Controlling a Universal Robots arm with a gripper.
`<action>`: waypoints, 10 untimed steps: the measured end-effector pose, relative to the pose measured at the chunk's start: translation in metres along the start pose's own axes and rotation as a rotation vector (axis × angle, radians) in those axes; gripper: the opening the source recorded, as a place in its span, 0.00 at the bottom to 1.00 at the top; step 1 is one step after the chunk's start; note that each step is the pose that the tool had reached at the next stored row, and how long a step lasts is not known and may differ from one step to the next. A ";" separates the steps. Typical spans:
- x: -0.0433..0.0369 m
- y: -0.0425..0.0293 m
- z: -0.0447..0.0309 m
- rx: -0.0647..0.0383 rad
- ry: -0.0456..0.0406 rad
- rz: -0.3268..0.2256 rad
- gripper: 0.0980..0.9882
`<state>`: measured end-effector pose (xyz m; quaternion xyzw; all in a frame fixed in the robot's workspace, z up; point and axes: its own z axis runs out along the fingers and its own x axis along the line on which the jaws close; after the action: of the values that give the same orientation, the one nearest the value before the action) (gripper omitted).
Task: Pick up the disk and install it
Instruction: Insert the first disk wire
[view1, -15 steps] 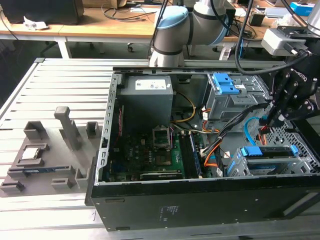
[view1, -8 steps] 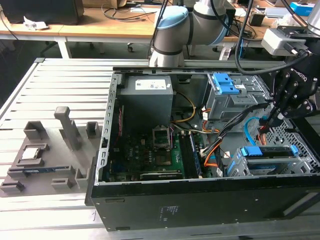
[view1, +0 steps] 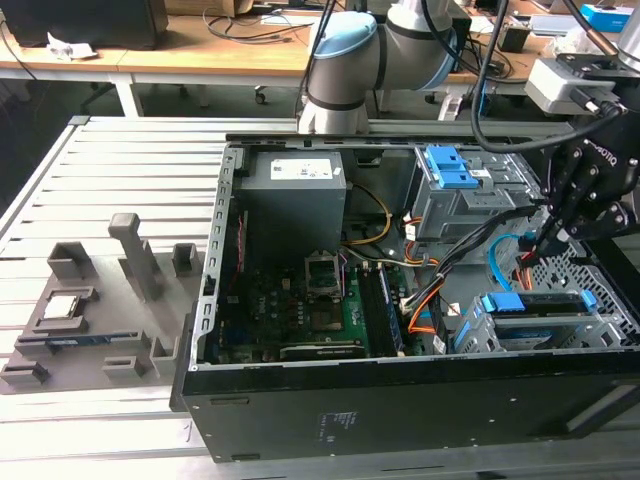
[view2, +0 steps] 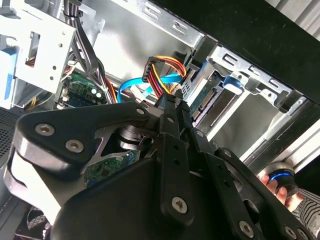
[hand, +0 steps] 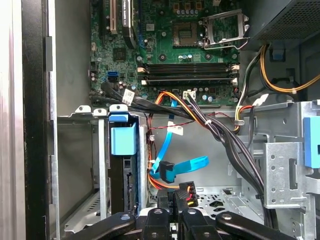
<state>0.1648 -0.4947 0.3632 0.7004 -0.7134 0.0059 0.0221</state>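
Observation:
The disk (view1: 540, 300) sits in the lower drive cage at the front of the open computer case, seen at the exterior view's right, with blue rails at both ends. In the first wrist view the disk (hand: 120, 185) stands edge-on in the cage under a blue tab. My gripper (view1: 550, 243) hangs just above and behind the cage, its fingers pressed together. In both wrist views the gripper (view2: 172, 106) (hand: 175, 216) points at a black power plug (hand: 183, 191) with red, yellow and orange wires. I cannot tell whether it touches the plug. The disk's rear end (view2: 210, 102) lies just beyond the tips.
A blue data cable (hand: 175, 167) and black cable bundles (hand: 235, 145) cross the space beside the cage. The upper drive bay (view1: 455, 190) and motherboard (view1: 300, 310) lie further in. A grey fixture (view1: 90, 320) on the slatted table holds a chip and a memory stick. A person's fingers (view2: 272, 186) show outside the case.

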 end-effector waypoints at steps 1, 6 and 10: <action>0.0009 0.0000 0.0000 0.000 0.0001 0.000 0.07; 0.0067 -0.0001 0.0003 0.000 0.0004 0.000 0.07; 0.0097 -0.0002 0.0005 0.000 0.0008 0.000 0.07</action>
<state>0.1648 -0.5045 0.3631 0.7004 -0.7134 0.0062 0.0223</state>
